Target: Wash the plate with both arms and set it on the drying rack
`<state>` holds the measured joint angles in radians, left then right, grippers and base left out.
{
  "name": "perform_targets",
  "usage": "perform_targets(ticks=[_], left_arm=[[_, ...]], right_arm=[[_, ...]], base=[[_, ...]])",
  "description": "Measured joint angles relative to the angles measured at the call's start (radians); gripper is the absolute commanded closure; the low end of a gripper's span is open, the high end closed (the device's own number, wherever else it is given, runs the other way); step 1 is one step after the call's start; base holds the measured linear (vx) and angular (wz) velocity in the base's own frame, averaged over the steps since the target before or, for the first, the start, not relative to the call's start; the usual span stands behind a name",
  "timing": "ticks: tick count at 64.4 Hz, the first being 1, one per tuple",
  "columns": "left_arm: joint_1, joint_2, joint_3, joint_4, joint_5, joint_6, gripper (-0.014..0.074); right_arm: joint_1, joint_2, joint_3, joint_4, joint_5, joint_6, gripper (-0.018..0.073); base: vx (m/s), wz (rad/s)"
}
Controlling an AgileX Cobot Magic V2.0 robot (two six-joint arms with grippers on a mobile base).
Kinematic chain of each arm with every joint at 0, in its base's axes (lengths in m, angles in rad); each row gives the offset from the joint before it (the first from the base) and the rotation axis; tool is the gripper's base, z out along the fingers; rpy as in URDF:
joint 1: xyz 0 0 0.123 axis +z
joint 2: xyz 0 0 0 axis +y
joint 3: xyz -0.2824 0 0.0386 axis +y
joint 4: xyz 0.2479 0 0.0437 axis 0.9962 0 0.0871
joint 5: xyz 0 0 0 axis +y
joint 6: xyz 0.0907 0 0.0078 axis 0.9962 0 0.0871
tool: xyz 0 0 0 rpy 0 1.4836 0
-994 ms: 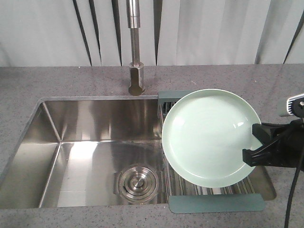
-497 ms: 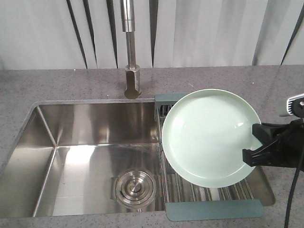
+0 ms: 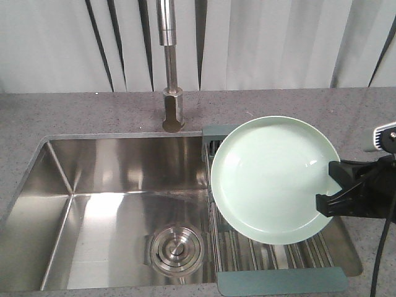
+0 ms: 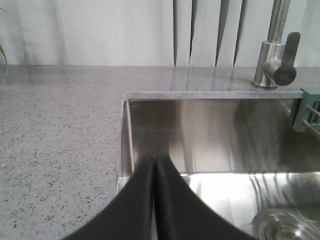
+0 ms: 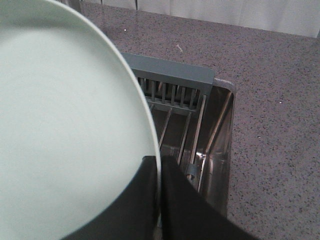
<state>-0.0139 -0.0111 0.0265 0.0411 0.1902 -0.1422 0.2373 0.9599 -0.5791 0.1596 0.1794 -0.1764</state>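
Closest in, your right gripper [image 5: 159,169] is pinched onto the rim of the plate [image 3: 272,179], one finger on each face, grabbing it at its right-hand edge. Your left gripper [image 4: 153,162] has its jaws pressed together with nothing between them, sitting over the left edge of the sink [image 3: 111,179].

The plate is held tilted up, its face turned toward the front camera, over the drying rack [image 3: 279,282] that spans the right end of the sink. Can't tell from these views if the plate's lower edge touches the rods.

Just left of the rack, the round steel drain [image 3: 176,250] sits in the basin floor. Further back, the faucet [image 3: 171,80] stands on the grey speckled counter [image 3: 80,111] behind the sink, with a pale curtain [image 3: 278,43] past that.
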Motion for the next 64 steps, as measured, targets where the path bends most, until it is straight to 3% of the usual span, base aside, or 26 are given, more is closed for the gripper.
perform_targets(ticks=[64], left_arm=[[0.000, 0.000, 0.000, 0.000, 0.000, 0.000, 0.0593]], right_arm=[[0.000, 0.000, 0.000, 0.000, 0.000, 0.000, 0.0564]], base=[[0.02, 0.00]])
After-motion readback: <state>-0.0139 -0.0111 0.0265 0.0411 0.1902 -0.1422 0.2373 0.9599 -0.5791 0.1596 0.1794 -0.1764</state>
